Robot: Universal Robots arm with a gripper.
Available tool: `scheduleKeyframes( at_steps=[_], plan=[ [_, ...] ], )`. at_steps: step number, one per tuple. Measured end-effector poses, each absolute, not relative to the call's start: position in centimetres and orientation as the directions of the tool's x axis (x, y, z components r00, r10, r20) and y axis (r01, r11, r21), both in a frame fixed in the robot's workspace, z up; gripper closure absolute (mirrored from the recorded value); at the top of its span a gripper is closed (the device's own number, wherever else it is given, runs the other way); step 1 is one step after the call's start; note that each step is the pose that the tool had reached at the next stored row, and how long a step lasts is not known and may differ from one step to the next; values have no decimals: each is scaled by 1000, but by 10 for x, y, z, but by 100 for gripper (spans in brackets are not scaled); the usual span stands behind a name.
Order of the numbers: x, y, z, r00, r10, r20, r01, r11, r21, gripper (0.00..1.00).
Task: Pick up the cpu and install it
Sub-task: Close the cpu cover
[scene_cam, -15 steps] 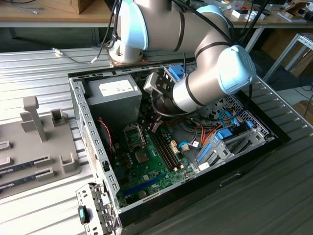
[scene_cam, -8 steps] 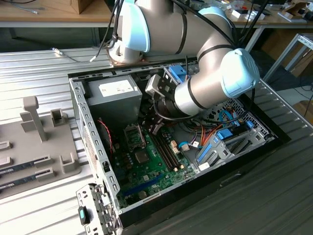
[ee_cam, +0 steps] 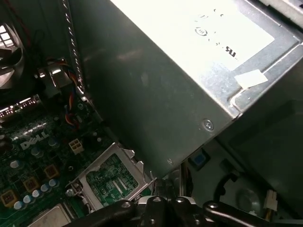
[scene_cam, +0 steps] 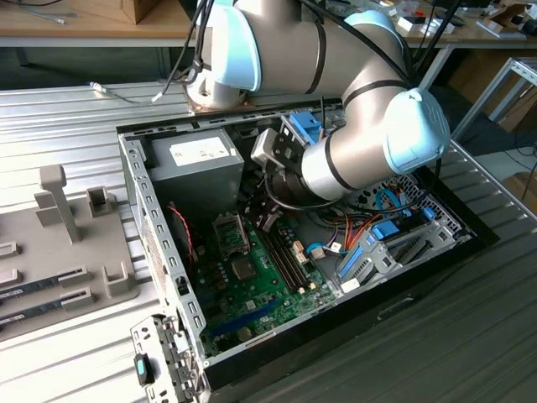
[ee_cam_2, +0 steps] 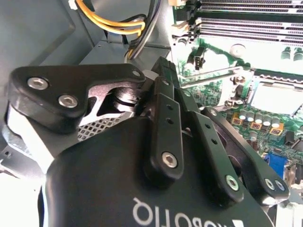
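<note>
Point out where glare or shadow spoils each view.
First wrist view: the white label on the grey metal power-supply box is blown out by glare, while the box's side wall lies in shadow. Second wrist view: the green motherboard is overexposed near the memory slots. Exterior view: lighting is even, though the grey robot arm shades the case interior beneath it.

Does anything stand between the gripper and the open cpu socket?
Nothing visible does. The gripper hangs beside the power supply. The socket lies open on the board beyond it, with its frame lifted.

Matt grey metal power-supply box [ee_cam: 156, 99], glossy green motherboard [scene_cam: 260, 290].
</note>
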State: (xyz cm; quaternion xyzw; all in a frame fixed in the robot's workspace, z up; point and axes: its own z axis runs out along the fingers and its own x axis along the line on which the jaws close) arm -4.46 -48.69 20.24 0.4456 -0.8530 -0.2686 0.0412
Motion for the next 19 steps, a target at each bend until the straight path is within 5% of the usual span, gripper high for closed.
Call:
scheduleKeyframes(
  at_steps=[11,19],
  plan=[
    [-45,-489,206,-599,-773,-208,-738,433,518,89],
    [-42,-488,194,-602,-772,-204,-733,432,526,89]
  ],
)
